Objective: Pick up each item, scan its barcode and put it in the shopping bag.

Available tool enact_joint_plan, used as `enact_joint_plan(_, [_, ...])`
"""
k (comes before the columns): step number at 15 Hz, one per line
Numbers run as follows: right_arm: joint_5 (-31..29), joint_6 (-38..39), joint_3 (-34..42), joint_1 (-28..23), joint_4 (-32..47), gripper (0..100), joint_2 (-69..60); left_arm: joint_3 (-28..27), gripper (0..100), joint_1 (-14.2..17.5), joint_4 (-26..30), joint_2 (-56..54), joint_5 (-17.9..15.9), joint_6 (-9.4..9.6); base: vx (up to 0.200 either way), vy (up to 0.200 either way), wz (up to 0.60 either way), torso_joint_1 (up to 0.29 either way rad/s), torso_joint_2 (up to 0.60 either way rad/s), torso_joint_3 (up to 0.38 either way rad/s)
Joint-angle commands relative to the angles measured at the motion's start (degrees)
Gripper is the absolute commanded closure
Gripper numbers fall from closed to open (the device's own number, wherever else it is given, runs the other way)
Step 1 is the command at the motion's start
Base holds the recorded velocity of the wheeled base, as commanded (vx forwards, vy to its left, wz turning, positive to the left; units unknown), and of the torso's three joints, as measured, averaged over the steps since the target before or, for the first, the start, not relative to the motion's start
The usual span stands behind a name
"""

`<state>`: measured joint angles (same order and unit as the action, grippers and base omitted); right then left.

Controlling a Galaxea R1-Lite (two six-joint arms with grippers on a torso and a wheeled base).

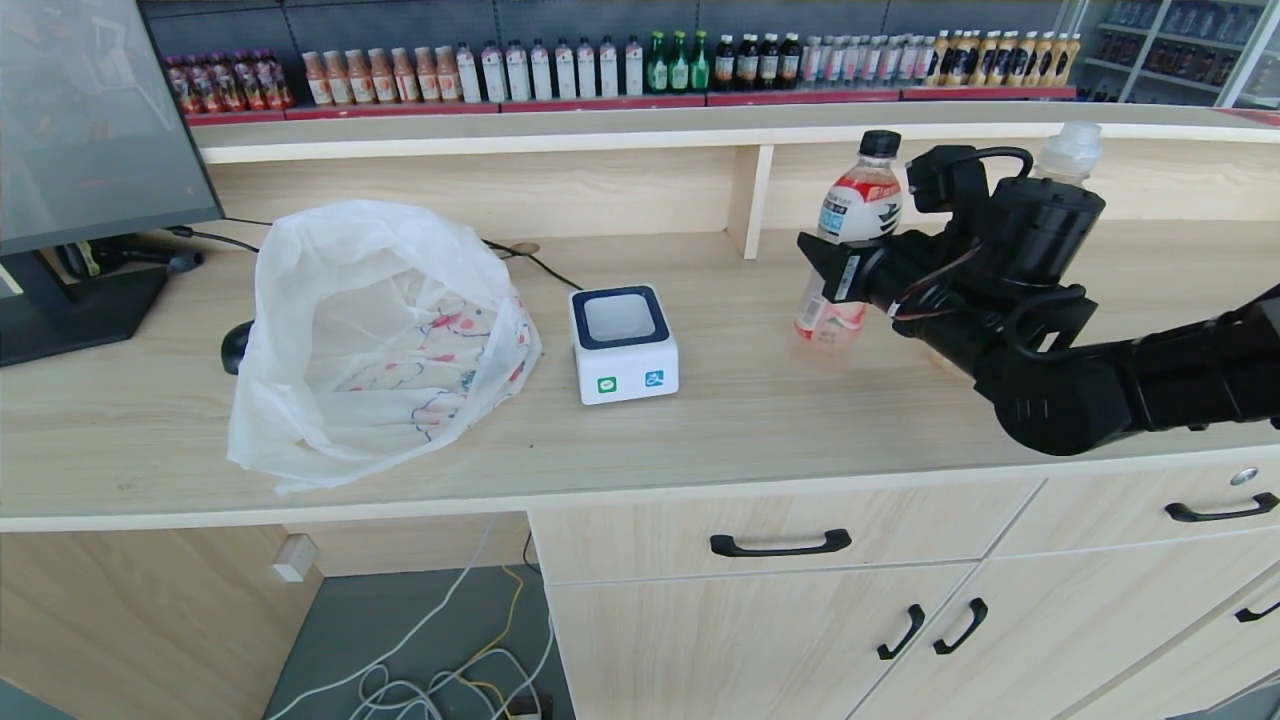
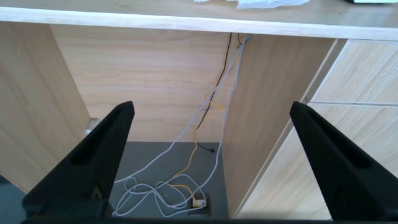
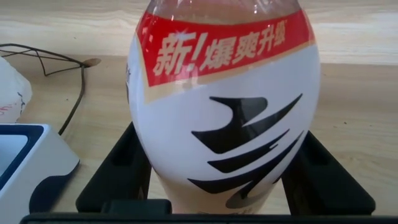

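Your left gripper [image 2: 211, 109] hangs low, below the front edge of the wooden counter [image 1: 700, 430], with its jaws wide apart and nothing between them. It faces the open recess under the counter, where loose cables [image 2: 186, 186] lie on the floor. On the counter at the far left stands a dark monitor [image 1: 90, 110]. Right of it, a small black rounded item [image 1: 236, 346] sits partly hidden behind the shopping bag. The shopping bag [image 1: 380, 340] is white translucent plastic with red and blue print; it lies slumped on the counter with its mouth open toward you. Just right of the bag, not touching it, you have the barcode scanner [image 1: 623, 343], a white box whose dark-framed window faces up. Well to the right of the scanner is the pink drink bottle [image 1: 862, 205], with a black cap and a red and white label, leaning slightly. Your right gripper [image 1: 835, 275] has its jaws clamped around the middle of this bottle, one finger pressed against each side. The frames do not settle whether the bottle's base touches the counter. Behind the right arm, farther right, the white cap of a second bottle [image 1: 1070, 150] shows. Along the far wall runs a red shelf of bottled drinks [image 1: 620, 68]. Below the counter on the right are drawers [image 1: 780, 545] with black handles.
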<state>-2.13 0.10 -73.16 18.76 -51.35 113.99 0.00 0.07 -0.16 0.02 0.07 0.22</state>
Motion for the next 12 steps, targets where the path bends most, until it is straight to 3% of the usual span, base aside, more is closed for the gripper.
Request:
enact_joint_plan(1, [-0.06,-0.01,1.79,1.10,0.02,100,-3.60,0.00,0,0.01,-0.02,-0.02,0.01,-0.04,0.000,0.000,0.00,0.000,0.00,0.000])
enact_joint_plan(4, [-0.15,-0.01,7.85,4.09,0.63,100,-11.34,0.00,0,0.01,-0.02,-0.02,0.01,-0.04,0.000,0.000,0.00,0.000,0.00,0.000])
enact_joint_plan(12, [0.81,0.08,26.31,6.11,2.39,100,-32.26,0.00,0,0.01,-0.02,-0.02,0.01,-0.04,0.000,0.000,0.00,0.000,0.00,0.000])
